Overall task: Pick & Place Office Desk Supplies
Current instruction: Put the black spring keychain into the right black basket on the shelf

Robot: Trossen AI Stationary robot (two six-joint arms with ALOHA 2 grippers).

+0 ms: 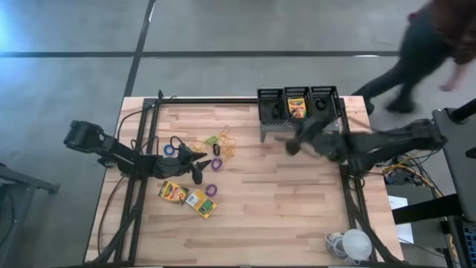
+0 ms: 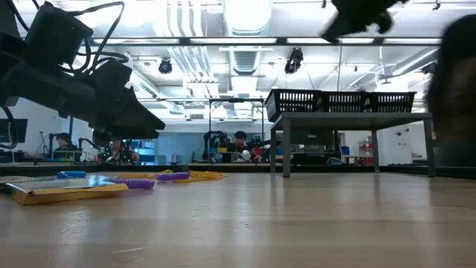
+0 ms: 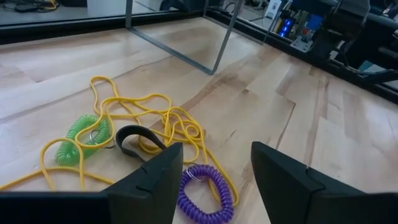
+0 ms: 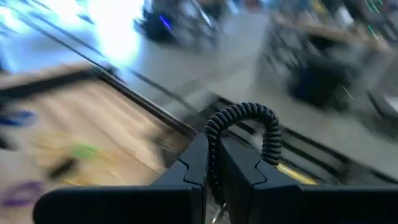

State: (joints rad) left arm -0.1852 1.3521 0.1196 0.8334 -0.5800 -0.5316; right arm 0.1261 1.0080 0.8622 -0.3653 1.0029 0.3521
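Wooden table (image 1: 297, 208): left gripper (image 3: 214, 180) gapes; right gripper (image 4: 212, 163) clamps black ring (image 4: 249, 130).

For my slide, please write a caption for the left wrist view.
Open left gripper above a purple coil ring, beside tangled yellow rubber bands, a green ring and a black ring.

The wooden tabletop (image 1: 282, 201) carries a loose scatter on its left half: yellow rubber bands (image 1: 223, 143) tangled with a green ring (image 1: 212, 139), a blue ring (image 1: 172, 150), purple rings (image 1: 216, 163) and two crayon boxes (image 1: 186, 198) nearer the front edge. The grey perforated stand (image 1: 279, 128) stands at the back edge, right of centre. A white object (image 1: 355, 243) lies in the front right corner.
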